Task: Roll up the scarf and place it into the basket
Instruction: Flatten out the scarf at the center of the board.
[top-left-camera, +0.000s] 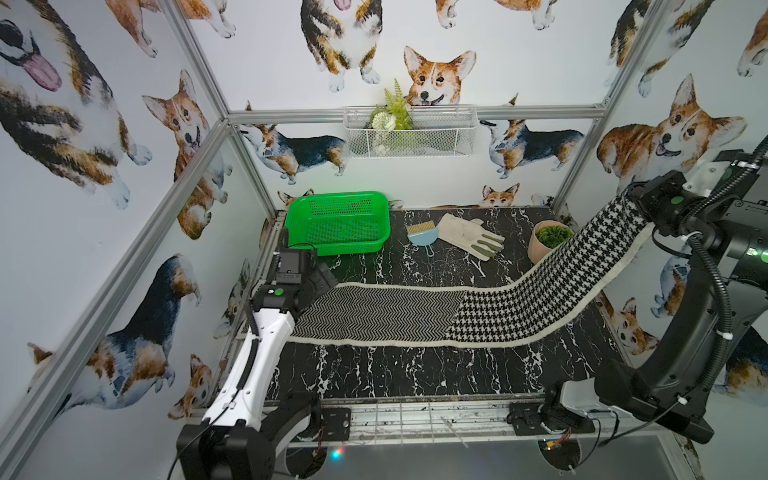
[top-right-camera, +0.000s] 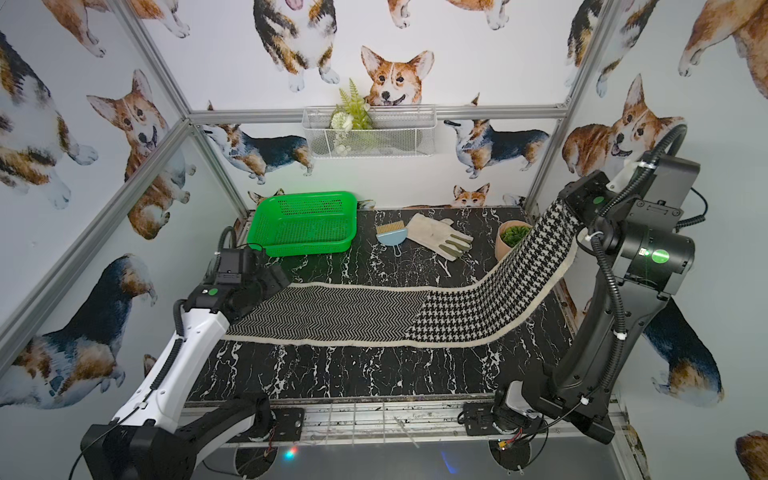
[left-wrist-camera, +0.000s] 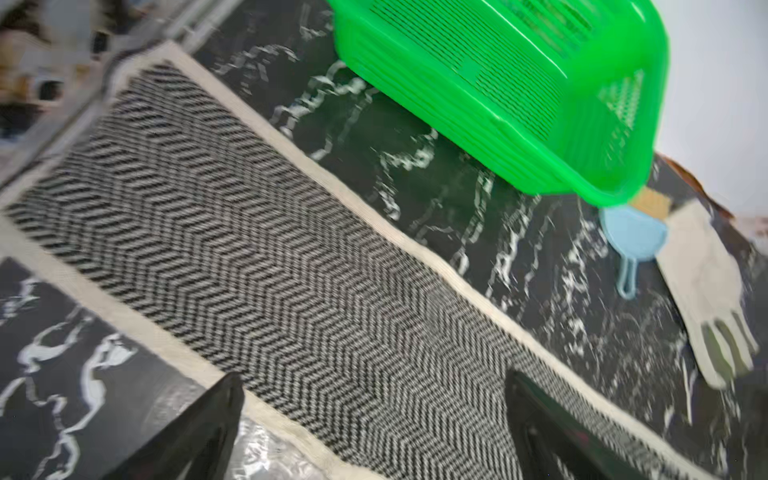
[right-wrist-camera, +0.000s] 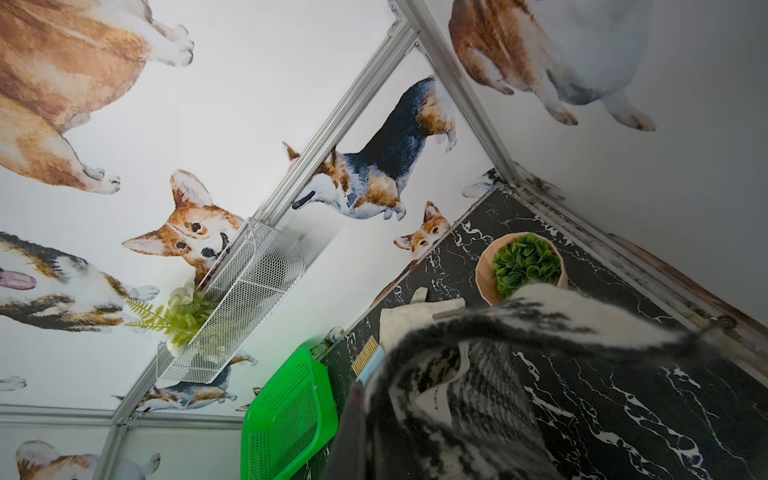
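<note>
Knitted black-and-white scarf (top-left-camera: 415, 309) lies stretched across the dark marble table (top-left-camera: 395, 374) in both top views, herringbone face up at centre-left of the frame, houndstooth face from centre rightward. Its right end rises off the table toward the upper right, where the right gripper (top-left-camera: 638, 199) is pressed together on it, pinching the fabric. The right wrist view shows what the top views do not: bunched, blurred scarf (right-wrist-camera: 478, 374) filling the lower centre against the lens, so the fingertips themselves cannot be made out there.

Left gripper (top-left-camera: 318, 282) sits over the scarf's left end at centre-left. The top views hide its fingers; the left wrist view shows two dark fingers (left-wrist-camera: 199, 432) spread wide at the bottom edge, herringbone fabric between them, apparently not gripped, though motion blur limits certainty.

Green basket (top-left-camera: 338, 222) stands at the table's upper left, apart from the scarf. A small blue brush (top-left-camera: 422, 237), a cream glove (top-left-camera: 469, 237) and a potted plant (top-left-camera: 548, 241) lie along the back, the plant partly behind the raised scarf
</note>
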